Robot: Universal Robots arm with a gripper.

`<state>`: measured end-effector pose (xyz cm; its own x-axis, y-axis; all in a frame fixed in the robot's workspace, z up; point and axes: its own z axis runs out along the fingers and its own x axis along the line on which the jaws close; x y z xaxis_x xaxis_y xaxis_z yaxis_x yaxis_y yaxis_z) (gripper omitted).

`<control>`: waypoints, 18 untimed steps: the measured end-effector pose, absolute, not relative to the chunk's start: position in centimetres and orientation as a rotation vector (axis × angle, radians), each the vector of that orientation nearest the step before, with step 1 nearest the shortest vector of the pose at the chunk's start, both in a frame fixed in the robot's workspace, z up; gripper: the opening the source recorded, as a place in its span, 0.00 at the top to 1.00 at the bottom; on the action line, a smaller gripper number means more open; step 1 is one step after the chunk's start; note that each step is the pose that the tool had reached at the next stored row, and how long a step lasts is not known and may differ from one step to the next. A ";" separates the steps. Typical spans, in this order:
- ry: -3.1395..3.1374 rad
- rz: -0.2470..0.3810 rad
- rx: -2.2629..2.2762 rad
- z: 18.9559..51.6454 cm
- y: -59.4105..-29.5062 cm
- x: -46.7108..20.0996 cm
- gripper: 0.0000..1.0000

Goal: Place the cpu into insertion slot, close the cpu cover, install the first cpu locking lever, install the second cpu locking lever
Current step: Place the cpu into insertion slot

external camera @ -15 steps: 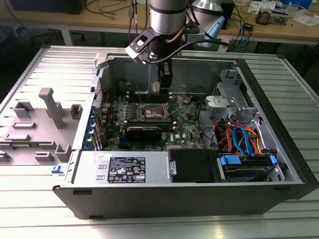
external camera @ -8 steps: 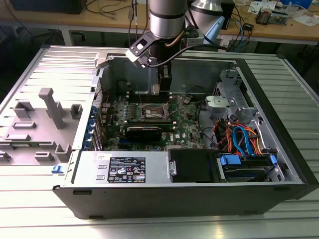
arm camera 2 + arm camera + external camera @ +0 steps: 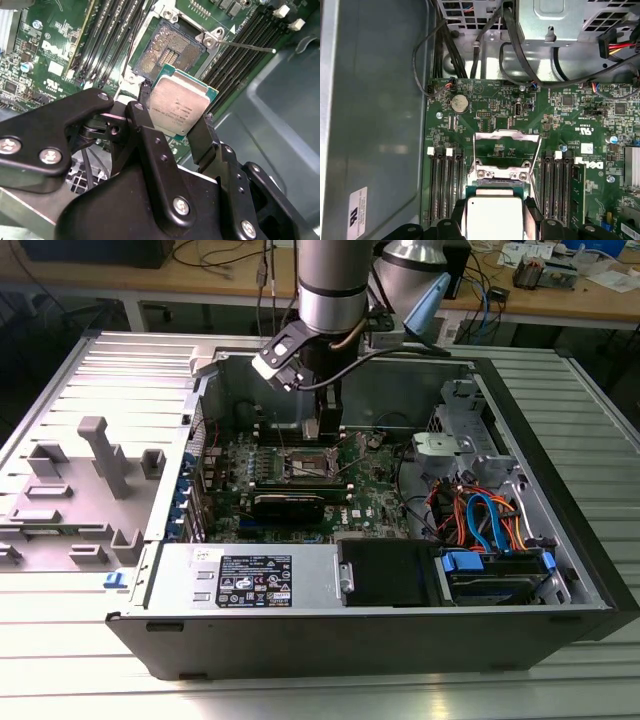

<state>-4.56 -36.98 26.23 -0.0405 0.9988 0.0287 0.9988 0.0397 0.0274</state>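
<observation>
My gripper point(image 3: 175, 114) is shut on the cpu point(image 3: 181, 106), a small square chip with a silvery top, pinched by its edges between two black fingers point(image 3: 146, 107). The chip hangs just above and slightly off the insertion slot point(image 3: 167, 50), whose dark pin field lies bare inside its silvery rim. In the first wrist view the cpu point(image 3: 494, 216) sits in the gripper point(image 3: 494, 220), and the cpu cover point(image 3: 507, 134) stands swung open beyond it, with thin wire levers raised at both sides. In the exterior view the gripper point(image 3: 325, 430) hovers over the insertion slot point(image 3: 310, 464) inside the open computer case.
Long black memory slots point(image 3: 442, 185) flank the socket on both sides. A loose wire lever point(image 3: 247, 47) juts over the slots. At the exterior view's right are a drive cage point(image 3: 455, 445), coloured cables point(image 3: 485, 520) and a black drive point(image 3: 385, 572). A grey fixture point(image 3: 95, 455) stands outside the case.
</observation>
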 end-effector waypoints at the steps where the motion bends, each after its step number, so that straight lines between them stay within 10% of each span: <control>1: -2.264 -0.062 -2.175 26.1 -37.0 -4.6 0.46; 18: -2.252 -0.062 -2.187 24.2 -37.3 -5.2 0.46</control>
